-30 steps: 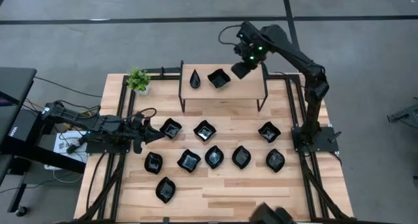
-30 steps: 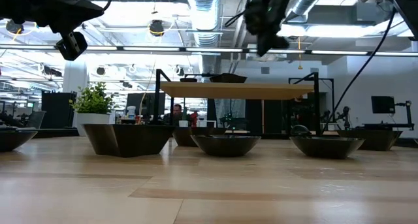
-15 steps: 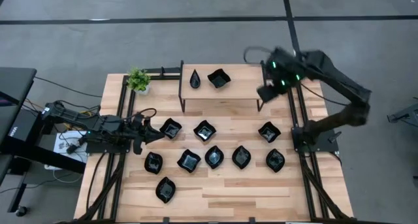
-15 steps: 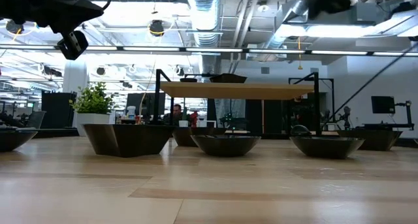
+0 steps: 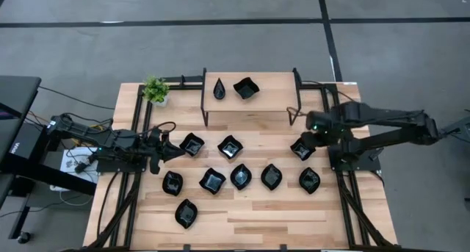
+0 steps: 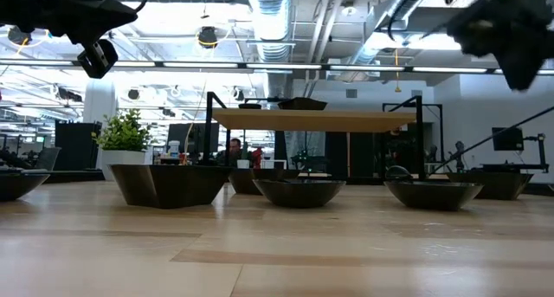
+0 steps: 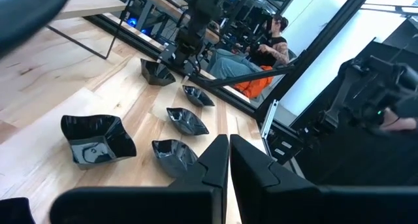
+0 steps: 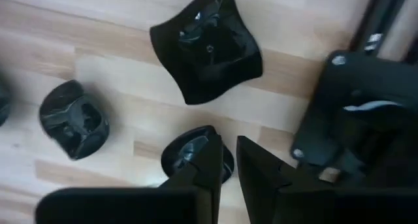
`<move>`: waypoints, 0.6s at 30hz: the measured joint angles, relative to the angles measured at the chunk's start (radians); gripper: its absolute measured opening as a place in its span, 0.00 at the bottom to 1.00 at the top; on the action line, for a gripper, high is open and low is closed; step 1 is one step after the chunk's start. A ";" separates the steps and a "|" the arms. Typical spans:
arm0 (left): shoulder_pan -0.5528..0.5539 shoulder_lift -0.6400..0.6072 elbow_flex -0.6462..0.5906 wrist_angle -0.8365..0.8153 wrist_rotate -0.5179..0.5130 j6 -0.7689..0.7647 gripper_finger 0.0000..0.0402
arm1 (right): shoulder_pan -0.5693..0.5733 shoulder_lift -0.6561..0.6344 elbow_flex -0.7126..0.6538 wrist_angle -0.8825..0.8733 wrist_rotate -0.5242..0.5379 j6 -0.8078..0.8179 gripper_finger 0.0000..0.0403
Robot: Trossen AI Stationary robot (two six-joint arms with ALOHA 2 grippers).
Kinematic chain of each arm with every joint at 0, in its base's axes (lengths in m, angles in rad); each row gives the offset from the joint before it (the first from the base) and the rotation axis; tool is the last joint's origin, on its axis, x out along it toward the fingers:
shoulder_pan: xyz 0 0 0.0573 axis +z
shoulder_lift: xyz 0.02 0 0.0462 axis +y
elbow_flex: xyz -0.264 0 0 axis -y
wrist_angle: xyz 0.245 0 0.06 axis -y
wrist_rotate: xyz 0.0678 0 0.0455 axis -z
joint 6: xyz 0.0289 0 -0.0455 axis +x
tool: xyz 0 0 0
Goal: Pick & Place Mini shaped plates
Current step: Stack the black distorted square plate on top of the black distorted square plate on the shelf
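High view: right gripper point(image 5: 308, 132) hangs over the wavy square plate point(image 5: 302, 148) at the right end of the back row on the table point(image 5: 242, 222), close to the right arm's base. Its jaws stand nearly together with a slim gap and nothing between them; right wrist view shows that plate point(image 8: 208, 46) and two rounder ones below the fingers, untouched. Left gripper point(image 5: 163, 150) waits at the left table edge, jaws pressed together, empty, just beside the leftmost square plate point(image 5: 192, 144).

Plates: two already sit on the raised shelf point(image 5: 272, 98), a teardrop point(image 5: 219, 88) and a square one point(image 5: 246, 87). Nine more are on the table in loose rows, all well apart from each other. Small potted plant point(image 5: 155, 90) at the back-left corner, not part of the job.

Handling, my read: glossy, stiff, shallow dishes, probably light, slick and chip-prone. A flat pinch from above would likely skate off. Better to straddle the raised rim at a corner or wave crest, one finger inside and one outside, and grip gently. Jaws need to open wider first.
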 joint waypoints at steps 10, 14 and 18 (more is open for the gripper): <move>0.000 0.000 0.000 0.002 0.000 -0.004 0.04 | 0.010 0.001 -0.190 0.147 0.094 0.096 0.10; 0.000 0.000 0.000 0.002 0.000 -0.004 0.04 | -0.009 0.004 -0.210 0.179 0.113 0.090 0.12; 0.000 0.000 0.000 0.002 0.000 -0.004 0.04 | -0.012 0.020 -0.209 0.179 0.116 0.089 0.15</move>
